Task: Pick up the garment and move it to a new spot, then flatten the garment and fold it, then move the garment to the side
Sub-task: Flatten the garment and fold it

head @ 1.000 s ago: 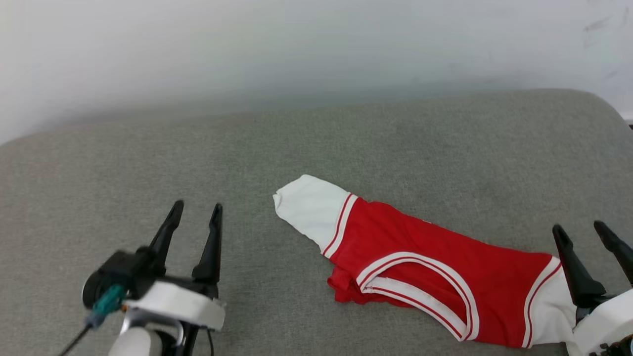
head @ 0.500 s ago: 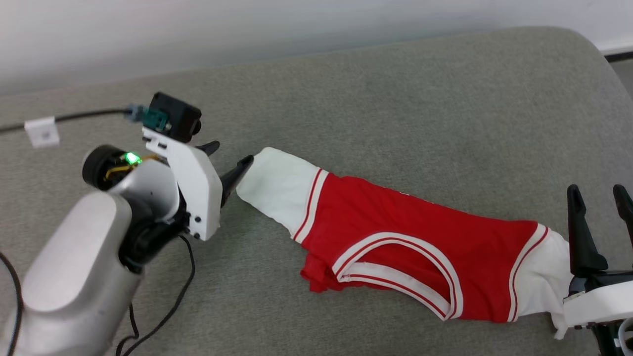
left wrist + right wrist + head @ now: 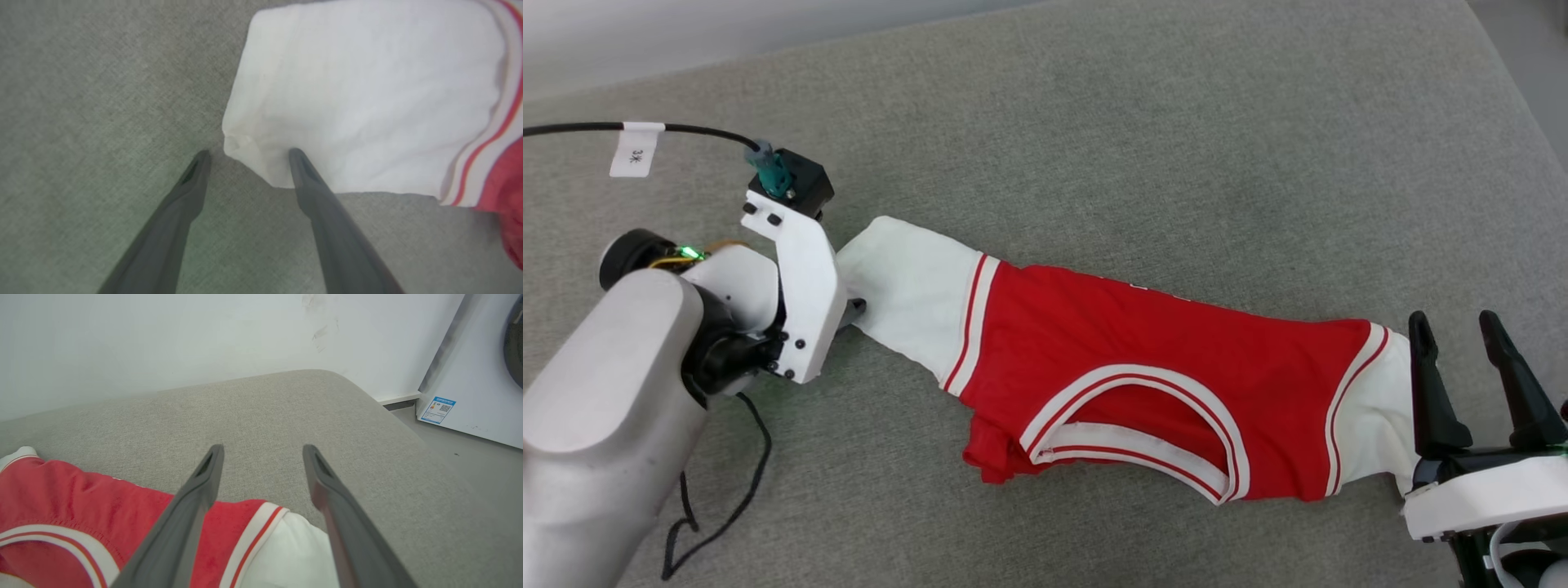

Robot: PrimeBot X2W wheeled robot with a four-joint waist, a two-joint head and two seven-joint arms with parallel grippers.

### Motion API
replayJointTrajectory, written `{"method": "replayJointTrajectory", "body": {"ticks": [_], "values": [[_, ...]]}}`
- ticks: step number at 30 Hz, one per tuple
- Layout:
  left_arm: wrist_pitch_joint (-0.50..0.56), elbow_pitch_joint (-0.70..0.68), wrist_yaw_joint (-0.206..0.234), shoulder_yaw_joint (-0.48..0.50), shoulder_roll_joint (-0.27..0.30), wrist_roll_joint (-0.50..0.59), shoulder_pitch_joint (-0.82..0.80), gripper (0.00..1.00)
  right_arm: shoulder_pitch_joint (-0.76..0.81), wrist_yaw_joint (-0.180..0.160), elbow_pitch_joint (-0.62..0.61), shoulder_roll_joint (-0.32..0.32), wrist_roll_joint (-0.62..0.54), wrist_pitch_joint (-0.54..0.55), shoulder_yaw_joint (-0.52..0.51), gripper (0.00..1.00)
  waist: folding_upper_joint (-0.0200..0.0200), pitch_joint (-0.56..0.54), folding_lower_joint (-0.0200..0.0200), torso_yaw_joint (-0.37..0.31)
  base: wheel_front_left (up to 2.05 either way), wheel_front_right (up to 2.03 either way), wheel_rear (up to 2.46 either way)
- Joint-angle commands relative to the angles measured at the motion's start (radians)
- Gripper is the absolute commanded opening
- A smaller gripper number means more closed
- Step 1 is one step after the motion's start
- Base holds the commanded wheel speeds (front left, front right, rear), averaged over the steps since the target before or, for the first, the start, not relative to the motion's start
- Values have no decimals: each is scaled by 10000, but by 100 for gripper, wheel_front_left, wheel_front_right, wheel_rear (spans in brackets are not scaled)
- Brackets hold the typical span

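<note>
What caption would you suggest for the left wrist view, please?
Left gripper, jaws open, poised around the white sleeve corner of the garment on grey upholstery.

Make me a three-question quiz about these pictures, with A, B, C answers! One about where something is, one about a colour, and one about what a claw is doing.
1. Where is the left gripper?
A. At the end of the shirt's white sleeve
B. On the neckline
C. High in the air, far away
2. What colour are both sleeves?
A. Blue
B. White
C. Black
3. How is the right gripper?
A. Shut on the shirt
B. Open, pinching nothing
C. Shut and empty
Answers: 1 A, the sleeve's corner lies between its fingertips in the left wrist view; 2 B, both show white beside striped trim; 3 B, its fingers stand wide apart.
</note>
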Motion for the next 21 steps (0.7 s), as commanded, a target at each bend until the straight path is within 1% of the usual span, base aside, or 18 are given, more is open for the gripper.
{"method": "replayJointTrajectory", "body": {"ticks": [1, 3, 4, 5, 6, 8, 11, 14, 17, 18, 19, 21], "values": [[-15, 256, 7, -110, 79, 103, -82, 100, -187, -3, 72, 66, -5, -83, 46, 100, -1, 175, -1, -139, 0, 0, 0], [50, 554, 15, -191, 71, -7, 5, 100, -226, -3, 159, 76, 3, -122, 68, 100, -1, 249, -1, -165, 0, 0, 0], [177, 651, 12, -272, 32, -131, 67, 79, -231, -3, 205, 81, -5, -143, 77, 100, -1, 270, -1, -164, 0, 0, 0], [287, 694, 7, -369, -12, -257, 132, 20, -213, -3, 227, 84, -23, -161, 72, 100, -1, 287, -1, -152, 0, 0, 0], [367, 649, 5, -463, -27, -378, 183, 0, -198, -3, 260, 85, -44, -165, 68, 100, -1, 300, -1, -132, 0, 0, 0], [245, 471, -9, -569, -4, -567, 194, 0, -219, -3, 306, 87, -113, -150, 42, 100, -1, 291, -1, -49, 0, 0, 0], [-265, 294, -12, -356, 126, -680, 131, 0, -238, -5, 363, 86, -212, -65, -9, 100, -1, 147, -1, 147, 0, 0, 0], [-1058, 181, 35, 71, 231, -737, 76, 0, -206, -3, 346, 6, -307, 57, -36, 100, -1, -112, -1, 403, 0, 0, 0], [-1780, 112, 170, 478, 305, -863, 215, 0, -108, -3, 280, -166, -362, 219, -83, 100, -1, -427, -1, 749, 0, 0, 0], [-1994, 104, 222, 619, 360, -914, 304, 0, -71, -3, 247, -219, -350, 294, -63, 100, -1, -531, -1, 869, 0, 0, 0], [-1994, 104, 222, 619, 360, -914, 304, 0, -71, -3, 247, -219, -350, 294, -63, 100, -1, -531, -1, 869, 0, 0, 0], [-2441, 52, 297, 929, 450, -1046, 508, 0, 15, -3, 207, -338, -318, 421, -53, 100, -1, -766, -1, 1150, 0, 0, 0]]}}
